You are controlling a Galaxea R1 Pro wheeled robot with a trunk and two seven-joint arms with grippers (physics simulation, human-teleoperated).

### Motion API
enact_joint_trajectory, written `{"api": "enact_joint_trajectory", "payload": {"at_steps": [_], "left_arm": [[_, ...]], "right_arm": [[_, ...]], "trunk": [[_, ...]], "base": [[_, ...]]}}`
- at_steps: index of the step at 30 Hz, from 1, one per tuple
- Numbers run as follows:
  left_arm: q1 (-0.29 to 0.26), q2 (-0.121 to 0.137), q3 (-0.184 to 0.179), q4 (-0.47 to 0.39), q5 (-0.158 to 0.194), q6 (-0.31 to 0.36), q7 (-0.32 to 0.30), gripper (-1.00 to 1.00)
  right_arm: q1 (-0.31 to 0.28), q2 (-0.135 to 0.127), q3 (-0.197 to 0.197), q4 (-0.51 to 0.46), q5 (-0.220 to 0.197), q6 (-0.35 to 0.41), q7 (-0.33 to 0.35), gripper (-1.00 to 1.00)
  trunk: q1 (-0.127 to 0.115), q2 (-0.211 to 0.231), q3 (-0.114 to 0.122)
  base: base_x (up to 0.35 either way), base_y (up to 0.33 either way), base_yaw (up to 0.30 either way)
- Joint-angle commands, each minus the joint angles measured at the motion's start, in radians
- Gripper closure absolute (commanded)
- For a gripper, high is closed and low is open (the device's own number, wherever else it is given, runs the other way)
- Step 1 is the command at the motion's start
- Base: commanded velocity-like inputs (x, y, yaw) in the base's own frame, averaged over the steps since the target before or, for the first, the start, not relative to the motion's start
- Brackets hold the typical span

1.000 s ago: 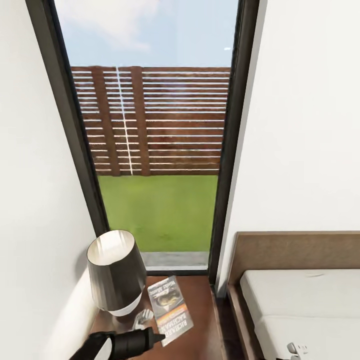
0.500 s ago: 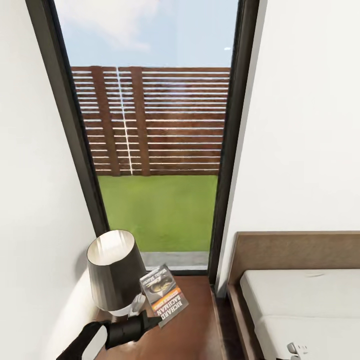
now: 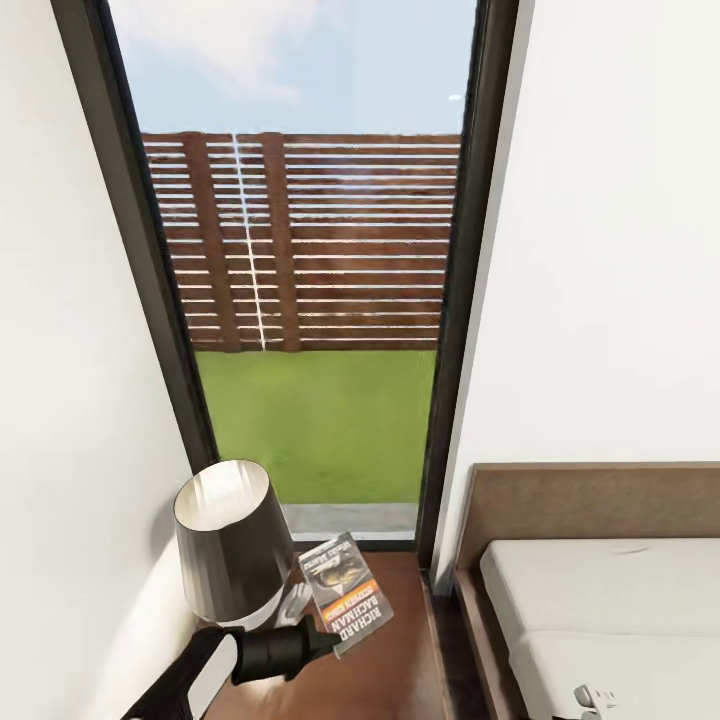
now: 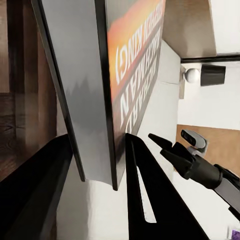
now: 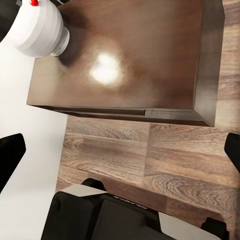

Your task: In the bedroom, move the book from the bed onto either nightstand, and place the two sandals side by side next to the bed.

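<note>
The book [image 3: 345, 590], dark-covered with an orange band and white lettering, is tilted up over the dark reddish-brown nightstand [image 3: 400, 665]. My left gripper [image 3: 323, 628] is shut on its lower edge. In the left wrist view the book [image 4: 112, 75] stands edge-on between the two black fingers [image 4: 145, 175] of the left gripper [image 4: 97, 145]. The bed [image 3: 600, 600], with its pale mattress and brown headboard, lies at the lower right. My right gripper [image 5: 121, 150] is open wide with nothing between its fingers; a white part of it [image 3: 592, 697] shows over the mattress. The sandals are out of view.
A dark-shaded lamp [image 3: 225, 545] stands on the nightstand just left of the book. A tall dark-framed window [image 3: 320, 300] rises behind, between white walls. The right wrist view looks at a glossy brown cabinet top [image 5: 130, 65] bearing a white rounded object [image 5: 37, 30], above a wood-plank floor [image 5: 150, 155].
My left gripper has lifted the book from low over the nightstand, tilted it more upright, then shifted it slightly right. The camera and right arm have stayed still.
</note>
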Motion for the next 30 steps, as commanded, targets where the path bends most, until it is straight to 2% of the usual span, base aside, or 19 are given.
{"api": "enact_joint_trajectory", "payload": {"at_steps": [1,3,4,12,14,17,18,19,21,22,23,25,28,29,30], "left_arm": [[-0.003,-0.001,-0.001,-0.004,0.006,0.008,0.012,1.00],[-0.011,-0.021,-0.002,-0.009,0.007,0.011,0.068,1.00],[-0.011,-0.026,-0.002,-0.009,0.007,0.011,0.076,1.00],[-0.013,-0.031,-0.002,-0.008,0.010,0.012,0.091,1.00],[-0.013,-0.031,-0.002,-0.008,0.010,0.012,0.091,1.00],[-0.013,-0.030,-0.002,-0.008,0.009,0.011,0.092,1.00],[-0.013,-0.030,-0.002,-0.008,0.009,0.011,0.092,1.00],[-0.013,-0.030,-0.002,-0.007,0.008,0.010,0.092,1.00],[-0.013,-0.030,-0.001,-0.006,0.007,0.009,0.093,1.00],[-0.013,-0.030,-0.002,-0.006,0.006,0.009,0.093,1.00],[-0.013,-0.031,-0.002,-0.005,0.006,0.007,0.094,1.00],[-0.013,-0.032,-0.004,-0.005,0.005,0.005,0.096,1.00],[-0.013,-0.032,-0.004,-0.004,0.005,0.004,0.098,1.00],[-0.013,-0.032,-0.004,-0.004,0.005,0.003,0.099,1.00],[-0.013,-0.032,-0.004,-0.004,0.005,0.003,0.099,1.00]], "right_arm": [[-0.001,-0.001,0.004,-0.001,-0.010,0.009,0.002,-1.00],[-0.001,-0.001,0.004,-0.001,-0.011,0.009,0.002,-1.00],[-0.001,-0.001,0.004,-0.001,-0.011,0.009,0.002,-1.00],[-0.001,-0.002,0.004,-0.001,-0.011,0.010,0.005,-1.00],[-0.001,-0.003,0.003,-0.003,-0.012,0.017,0.040,-1.00],[-0.001,-0.008,-0.003,-0.014,-0.012,0.054,0.176,-1.00],[-0.001,-0.009,-0.005,-0.016,-0.012,0.073,0.201,-1.00],[-0.001,-0.017,-0.010,-0.023,-0.012,0.154,0.263,-1.00],[-0.001,-0.032,-0.015,-0.076,-0.012,0.291,0.307,-1.00],[-0.002,-0.036,-0.016,-0.102,-0.011,0.324,0.313,-1.00],[-0.002,-0.051,-0.018,-0.202,-0.011,0.413,0.324,-1.00],[-0.002,-0.072,-0.020,-0.354,-0.011,0.526,0.332,-1.00],[-0.002,-0.091,-0.032,-0.551,-0.009,0.694,0.335,-1.00],[-0.002,-0.109,-0.064,-0.641,-0.010,0.764,0.335,-1.00],[-0.002,-0.117,-0.085,-0.673,-0.012,0.785,0.336,-1.00]], "trunk": [[0.001,-0.002,-0.002],[0.001,-0.002,-0.002],[0.001,-0.002,-0.002],[0.001,-0.002,-0.002],[0.001,-0.002,-0.002],[0.001,-0.002,-0.002],[0.001,-0.002,-0.002],[0.001,-0.002,-0.002],[0.001,-0.002,-0.002],[0.001,-0.002,-0.002],[0.001,-0.002,-0.002],[0.001,-0.002,-0.002],[0.001,-0.002,-0.002],[0.001,-0.002,-0.002],[0.001,-0.002,-0.002]], "base": [[0.000,0.000,0.000],[0.000,0.000,0.000],[0.000,0.000,0.000],[0.000,0.000,0.000],[0.000,0.000,0.000],[0.000,0.000,0.000],[0.000,0.000,0.000],[0.000,0.000,0.000],[0.000,0.000,0.000],[0.000,0.000,0.000],[0.000,0.000,0.000],[0.000,0.000,0.000],[0.000,0.000,0.000],[0.000,0.000,0.000],[0.000,0.000,0.000]]}}
